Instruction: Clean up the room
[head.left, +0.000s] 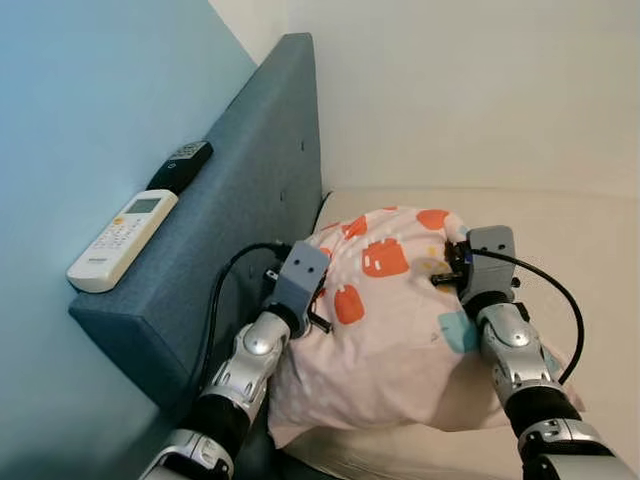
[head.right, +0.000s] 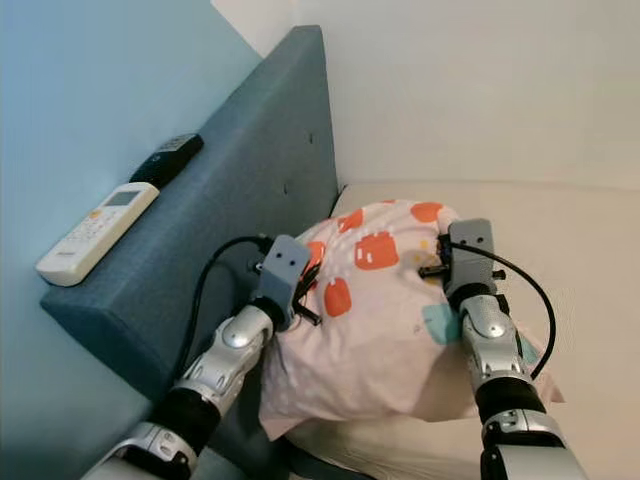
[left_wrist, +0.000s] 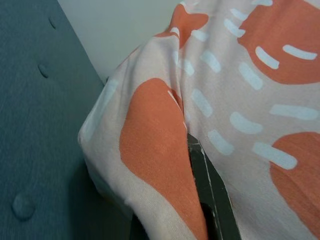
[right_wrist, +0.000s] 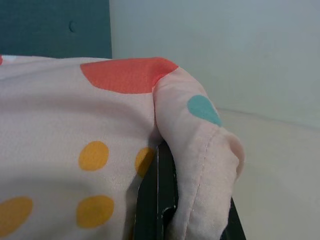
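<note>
Both grippers are holding the pink patterned pillow (head.left: 395, 320) above the cream bed (head.left: 590, 250), just beside the blue headboard (head.left: 240, 190). The left gripper (head.left: 318, 300) is pinching the pillow's headboard-side edge, with fabric folding over a black finger (left_wrist: 212, 195). The right gripper (head.left: 450, 262) is pinching the opposite corner, its fingers (right_wrist: 157, 200) closing on the seam. A white remote (head.left: 122, 238) and a black remote (head.left: 181, 165) are lying on the headboard's top ledge.

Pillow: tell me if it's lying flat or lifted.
Lifted. The pillow is held up between the left hand and right hand, each pinching fabric, above the bed.
</note>
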